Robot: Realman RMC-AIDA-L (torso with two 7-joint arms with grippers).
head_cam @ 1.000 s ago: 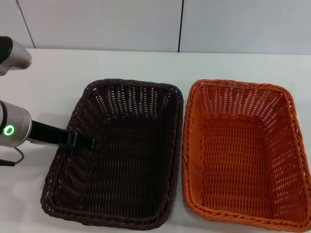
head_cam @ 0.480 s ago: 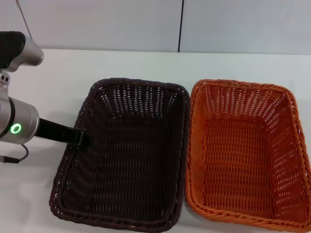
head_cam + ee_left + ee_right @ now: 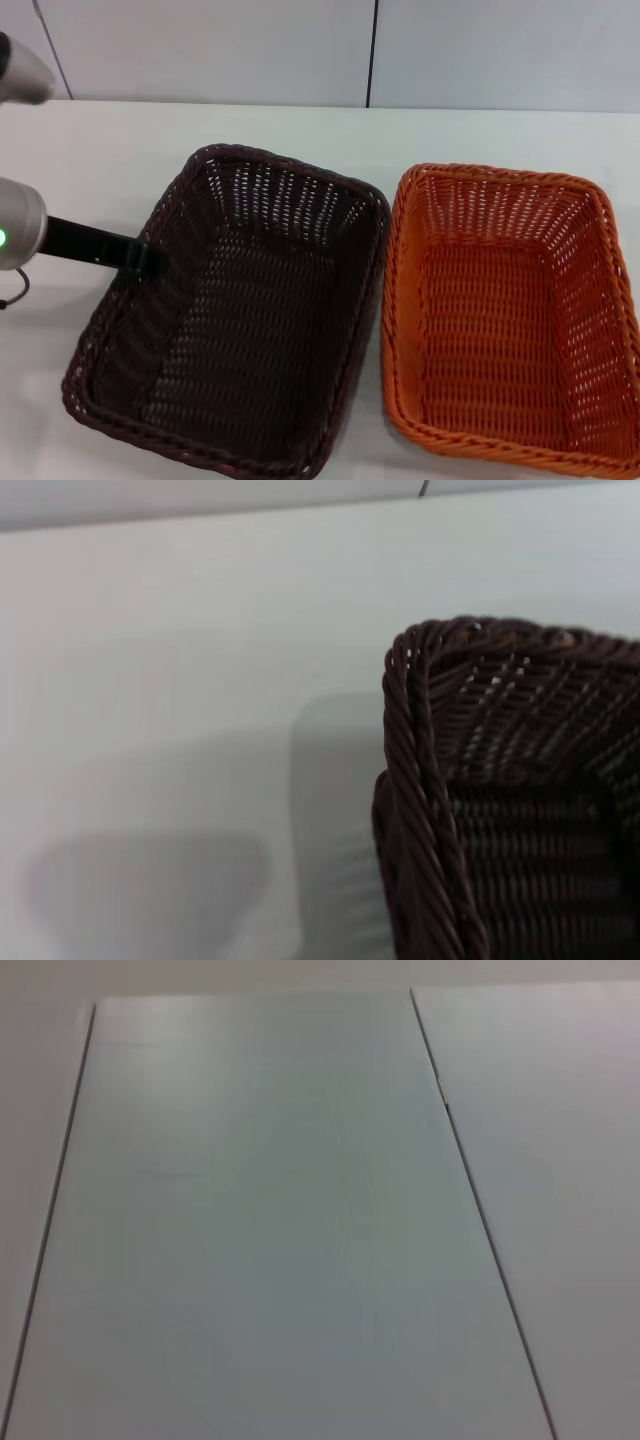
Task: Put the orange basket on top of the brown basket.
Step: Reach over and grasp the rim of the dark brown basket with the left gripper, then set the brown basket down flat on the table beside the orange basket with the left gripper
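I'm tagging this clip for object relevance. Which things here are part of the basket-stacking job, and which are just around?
Part of the job:
orange basket, sitting beside the brown one
brown basket
left gripper, at the brown basket's left rim

Just around:
white table
wall panels

dark brown woven basket, orange woven basket

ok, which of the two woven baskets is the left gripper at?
The dark brown rectangular woven basket: the left gripper is at its left rim. The bright orange woven basket sits beside it on the right, with no gripper near.
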